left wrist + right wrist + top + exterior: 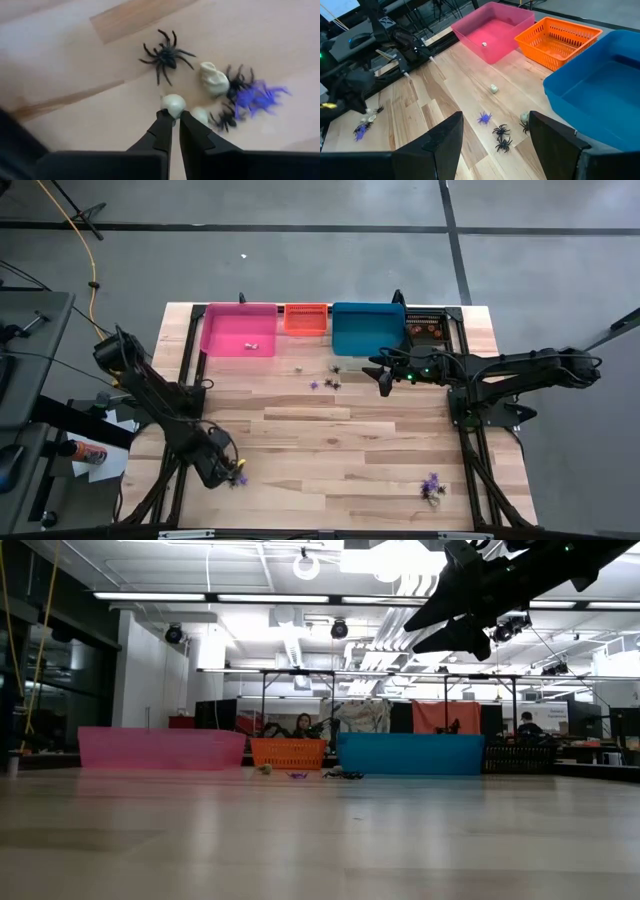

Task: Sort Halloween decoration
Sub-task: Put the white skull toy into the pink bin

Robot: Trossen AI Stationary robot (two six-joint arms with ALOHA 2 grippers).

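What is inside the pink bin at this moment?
The pink bin holds two small pale trinkets on its floor; the high view shows them. The rest of the visible floor is bare. The strip behind the near wall is hidden.

Overhead camera looks straight down on the table [330,440]; a table-level camera faces the pink bin [160,748] and room beyond. Left wrist camera sits close above trinkets; right wrist camera looks across the same bins.

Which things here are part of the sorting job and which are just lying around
Job:
- pale skull in the left gripper's shut jaws
- black spider
- purple spider
- pink bin, orange basket, blue bin

Lying about:
- yellow cable
- orange can
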